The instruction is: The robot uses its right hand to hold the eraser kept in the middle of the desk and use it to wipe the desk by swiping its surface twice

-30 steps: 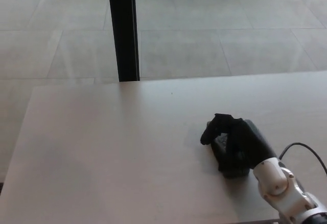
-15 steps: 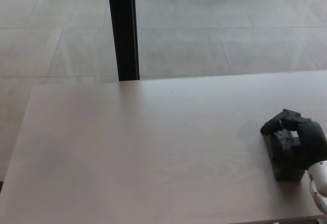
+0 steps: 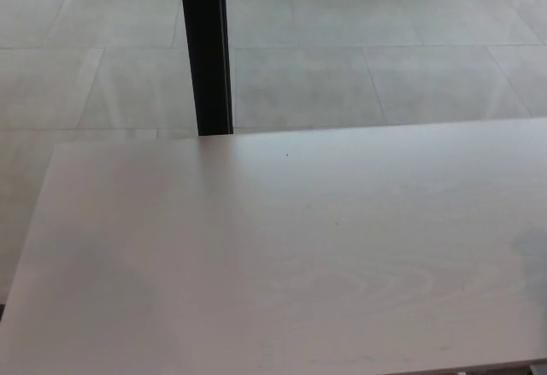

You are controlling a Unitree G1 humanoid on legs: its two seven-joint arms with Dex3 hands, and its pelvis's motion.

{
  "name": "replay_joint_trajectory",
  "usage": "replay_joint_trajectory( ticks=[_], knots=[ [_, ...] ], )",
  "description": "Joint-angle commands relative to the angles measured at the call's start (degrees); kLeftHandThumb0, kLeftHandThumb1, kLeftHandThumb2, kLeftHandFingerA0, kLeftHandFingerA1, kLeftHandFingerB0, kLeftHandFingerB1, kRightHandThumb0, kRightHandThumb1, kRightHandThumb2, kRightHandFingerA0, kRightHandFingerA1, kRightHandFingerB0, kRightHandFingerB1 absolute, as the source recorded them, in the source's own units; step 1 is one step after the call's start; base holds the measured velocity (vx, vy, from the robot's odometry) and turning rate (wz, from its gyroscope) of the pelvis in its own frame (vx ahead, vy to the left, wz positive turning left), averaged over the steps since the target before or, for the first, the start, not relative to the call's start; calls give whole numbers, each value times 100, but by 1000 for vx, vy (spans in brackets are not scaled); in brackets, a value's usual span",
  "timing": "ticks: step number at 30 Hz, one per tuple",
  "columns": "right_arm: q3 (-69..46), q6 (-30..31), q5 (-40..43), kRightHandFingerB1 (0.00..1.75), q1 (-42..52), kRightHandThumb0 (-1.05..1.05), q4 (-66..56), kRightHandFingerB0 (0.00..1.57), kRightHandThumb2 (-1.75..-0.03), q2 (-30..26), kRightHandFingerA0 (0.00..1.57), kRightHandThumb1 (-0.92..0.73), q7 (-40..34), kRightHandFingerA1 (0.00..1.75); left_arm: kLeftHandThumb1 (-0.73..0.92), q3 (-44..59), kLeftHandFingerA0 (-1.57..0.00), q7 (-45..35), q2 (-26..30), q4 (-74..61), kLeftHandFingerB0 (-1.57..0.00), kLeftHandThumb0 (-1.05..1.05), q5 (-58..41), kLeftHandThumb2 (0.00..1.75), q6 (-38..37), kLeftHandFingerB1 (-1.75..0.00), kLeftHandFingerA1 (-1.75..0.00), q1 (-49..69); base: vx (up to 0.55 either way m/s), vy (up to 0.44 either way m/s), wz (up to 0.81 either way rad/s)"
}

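Place: looking like an office, a lab or a public hall rather than a home, though nothing is settling which
Desk [image 3: 256, 255]: a pale, wood-grain top with a plain straight edge is filling the lower half of the head view, of the kind used as a work desk
Floor [image 3: 359, 67]: large grey tiles with thin joints are running away behind the desk, smooth enough to be giving back soft streaks of light
Post [image 3: 205, 50]: a black upright post or frame member is standing on the tiles just behind the desk's far edge
Light: even, cool light is falling across both desk and floor
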Motion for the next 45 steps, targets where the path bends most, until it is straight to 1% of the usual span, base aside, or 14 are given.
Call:
replay_joint_trajectory(
  ticks=[1, 6, 8, 11, 12, 16, 17, 19, 21, 22, 28, 29, 30, 45],
  knots=[
    [30, 367, -48, 154, 339, -25, 334, 73, -97, -84, 92, -56, 35, 175, 84, 48, -80, 93, 123, 8, -63, -57, -96, 65, -100, -55, -63, -33, 0, 0, 0],
    [108, 393, -22, 145, 200, -27, 210, 74, -87, 229, 119, -56, -25, 174, 86, 3, -78, 24, 119, -6, -61, -58, -49, 65, -184, -55, -64, -33, 0, 0, 0],
    [142, 486, -5, 156, 113, -26, 154, 73, -83, 384, 95, -60, -16, 175, 85, 16, -77, 59, 102, -14, -61, -59, -69, 66, -174, -56, -64, -64, 0, 0, 0],
    [305, 555, -89, 146, -48, -21, 75, 74, -90, 673, 117, -59, -11, 175, 85, 72, -79, 77, 93, -18, -63, -57, -126, 65, -179, -57, -65, -82, 0, 0, 0],
    [303, 670, -41, 154, -109, -26, 35, 75, -86, 813, 93, -62, -84, 175, 84, 90, -79, 79, 94, -8, -64, -57, -138, 65, -182, -57, -65, -87, 0, 0, 0],
    [268, 865, 120, 159, -351, -25, 11, 77, -106, 1347, 95, -50, -190, 175, 86, 11, -78, 77, 105, -15, -63, -59, -60, 65, -182, -56, -63, -119, 0, 0, 0],
    [273, 869, 112, 128, -361, -35, 17, 99, -114, 1410, 124, -48, -215, 142, 87, 10, -77, 65, 99, -19, -61, -59, -65, 66, -173, -55, -62, -124, 0, 0, 0],
    [269, 942, 105, 150, -419, -24, 117, 81, -117, 1587, 100, -51, -298, 175, 86, 16, -80, 85, 101, -10, -63, -60, -78, 65, -138, -55, -63, -136, 0, 0, 0],
    [65, 932, 363, 127, -382, -32, 133, 98, -116, 1805, 127, -48, -224, 143, 85, 89, -79, 55, 87, -21, -63, -61, -153, 65, -187, -57, -65, -127, 0, 0, 0],
    [-9, 1020, 427, 149, -401, -24, 130, 83, -118, 1895, 101, -50, -236, 175, 85, 87, -80, 54, 93, -25, -64, -61, -143, 65, -209, -58, -65, -114, 0, 0, 0],
    [-127, 1172, 550, 156, -403, -23, -88, 79, -121, 2310, 100, -48, -216, 175, 87, 14, -80, 98, 120, -4, -62, -61, -54, 66, -206, -55, -62, -118, 0, 0, 0],
    [-52, 1158, 558, 126, -344, -34, -230, 99, -113, 2503, 124, -48, -123, 140, 88, -5, -78, 102, 122, -13, -63, -61, -42, 66, -183, -56, -64, -151, 0, 0, 0],
    [78, 1081, 565, 154, -208, -24, -466, 79, -112, 2763, 97, -54, 54, 175, 87, -11, -78, 102, 124, -34, -63, -60, -47, 66, -164, -56, -64, -178, 0, 0, 0],
    [1652, 1295, -39, 153, 694, -22, -1596, 82, -124, 3583, 96, -51, 619, 175, 88, -75, -80, 181, 181, -23, -67, -60, 6, 66, -168, -55, -61, -318, 0, 0, 0]
  ],
)
